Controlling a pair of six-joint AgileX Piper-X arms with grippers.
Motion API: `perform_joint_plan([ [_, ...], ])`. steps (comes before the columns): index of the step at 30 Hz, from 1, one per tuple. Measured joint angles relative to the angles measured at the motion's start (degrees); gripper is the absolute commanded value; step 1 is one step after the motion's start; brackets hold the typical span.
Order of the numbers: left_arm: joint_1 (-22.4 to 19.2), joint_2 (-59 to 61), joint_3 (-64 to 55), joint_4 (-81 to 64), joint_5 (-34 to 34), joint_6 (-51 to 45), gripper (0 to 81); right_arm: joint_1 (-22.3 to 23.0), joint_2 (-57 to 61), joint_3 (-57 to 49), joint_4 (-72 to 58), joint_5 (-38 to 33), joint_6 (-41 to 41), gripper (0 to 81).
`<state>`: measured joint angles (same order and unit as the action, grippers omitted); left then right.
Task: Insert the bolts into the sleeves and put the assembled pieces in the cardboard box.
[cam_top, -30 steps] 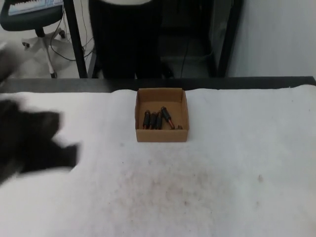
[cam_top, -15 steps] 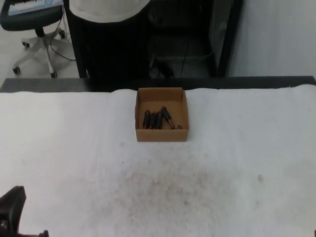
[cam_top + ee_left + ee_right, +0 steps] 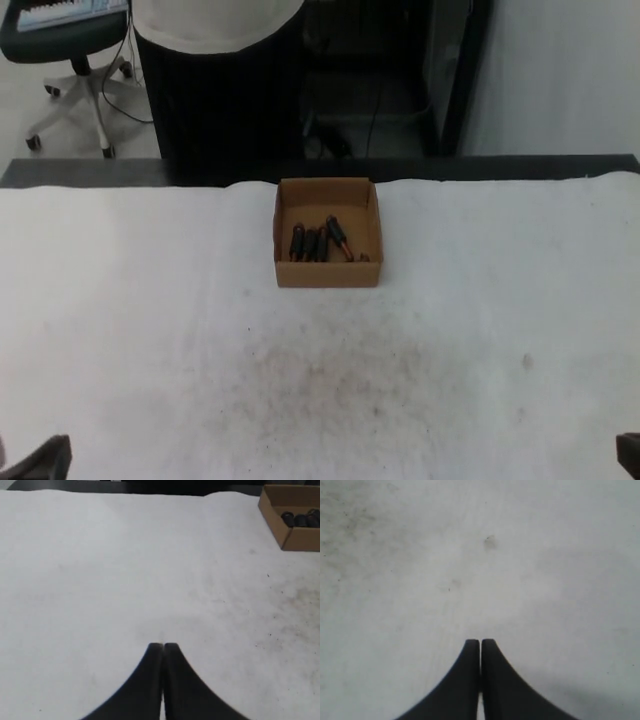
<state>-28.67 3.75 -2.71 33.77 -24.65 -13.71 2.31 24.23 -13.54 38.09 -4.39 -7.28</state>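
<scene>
Both pairs of jaws are pressed together on nothing: our left gripper (image 3: 163,646) and right gripper (image 3: 480,643) sit over the white cloth (image 3: 450,330). Several assembled pieces (image 3: 318,242) lie inside the cardboard box (image 3: 328,274), well apart from both.

The left gripper (image 3: 163,647) has its two dark fingers pressed flat together along their inner edges, the tips meeting in one blunt point. The right gripper (image 3: 480,644) is in the same pose, finger closed against finger. In the high view a dark sliver of the left arm (image 3: 45,460) and of the right arm (image 3: 630,455) sits at each near corner.
</scene>
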Motion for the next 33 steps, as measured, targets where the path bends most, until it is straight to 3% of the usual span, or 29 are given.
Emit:
perform_joint_plan([
  [10,0.0,0.1,3.3,-0.2,8.7,-2.9,0.3,0.0,0.0,0.1,-2.9,7.0,5.3,0.8],
  [33,0.0,0.1,3.3,-2.5,11.9,-3.0,0.3,0.0,0.0,0.4,-3.6,7.4,7.7,0.8],
])
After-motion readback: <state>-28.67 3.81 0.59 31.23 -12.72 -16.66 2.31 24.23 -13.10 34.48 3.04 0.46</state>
